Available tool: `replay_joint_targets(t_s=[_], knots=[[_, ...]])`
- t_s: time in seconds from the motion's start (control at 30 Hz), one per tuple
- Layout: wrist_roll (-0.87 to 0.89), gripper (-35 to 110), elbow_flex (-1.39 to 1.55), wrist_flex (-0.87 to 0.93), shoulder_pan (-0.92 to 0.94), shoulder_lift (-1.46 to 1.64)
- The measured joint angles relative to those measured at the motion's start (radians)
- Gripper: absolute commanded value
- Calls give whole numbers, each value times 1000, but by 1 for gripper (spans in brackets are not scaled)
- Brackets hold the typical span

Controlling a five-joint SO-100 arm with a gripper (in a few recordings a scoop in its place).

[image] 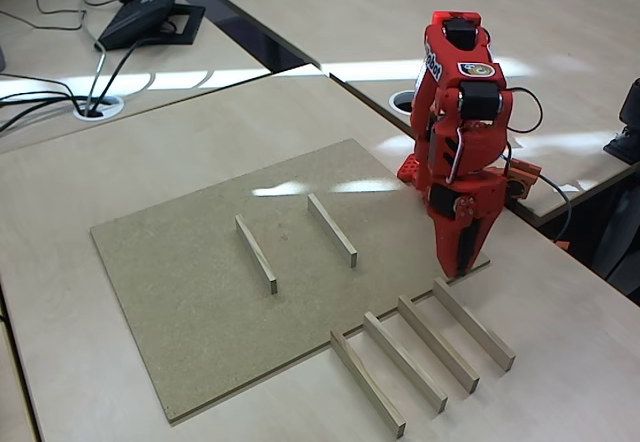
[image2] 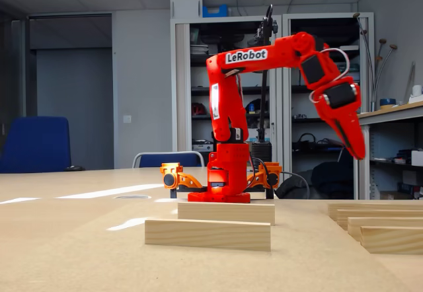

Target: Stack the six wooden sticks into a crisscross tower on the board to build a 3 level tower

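Two of the six wooden sticks stand on their narrow edges on the board [image: 200, 282], side by side with a gap between them, near the middle toward its far edge: one stick [image: 256, 253] on the left and another stick [image: 332, 229] on the right in the fixed view from above. That looks like the bottom level of the tower, so one level is done and two levels are left. The other four sticks [image: 420, 362] wait in a row on the bench [image: 560, 382], just past the board's front edge, near its right corner, each one apart from the next. The red arm reaches down over the far end of this row, and the pincer [image: 463, 262] hangs close above the end of the farthest stick [image: 473, 324]. The low side view shows the pincer [image2: 353, 143] up in the air, above the sticks on the right. It looks pressed together and holds nothing, though the tips are hard to see, so I cannot tell for sure. The sticks are pale wood, long and thin, with square ends and smooth sides. The board is flat, thin, dull and brownish grey, a bit rough looking. The bench is lighter and shiny, with bright light spots on it.
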Motion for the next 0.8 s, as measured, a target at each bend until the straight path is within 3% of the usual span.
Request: replay_joint_targets(t_s=[0.33, 0.8], knots=[[-20, 10, -100, -35, -97, -170], [92, 16, -104, -55, -155, -265]])
